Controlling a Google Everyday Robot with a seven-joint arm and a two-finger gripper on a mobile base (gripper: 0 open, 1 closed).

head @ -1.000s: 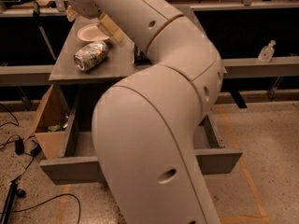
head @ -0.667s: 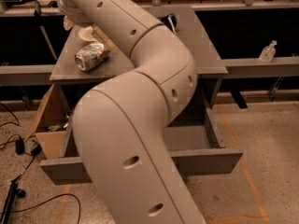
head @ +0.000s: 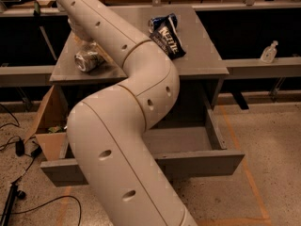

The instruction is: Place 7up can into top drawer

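The 7up can [head: 88,60], silvery and dented, lies on its side on the left part of the grey cabinet top [head: 202,55]. My arm rises from the bottom of the view, bends over the drawer and reaches to the top left. My gripper [head: 81,36] hangs down from the wrist just above and behind the can, partly hidden by the arm. The top drawer [head: 207,163] is pulled wide open below the cabinet top. Its grey floor [head: 183,139] shows to the right of my arm. Its knob is hidden behind the arm.
A dark blue can [head: 162,20] and a black chips bag [head: 170,40] lie at the back middle of the cabinet top. An open cardboard box [head: 46,126] stands left of the drawer. Cables [head: 19,147] lie on the floor. A small bottle [head: 269,52] stands on the right shelf.
My arm has swung left and its elbow dropped, uncovering the right part of the cabinet top and the drawer's inside. The 7up can lies where it was.
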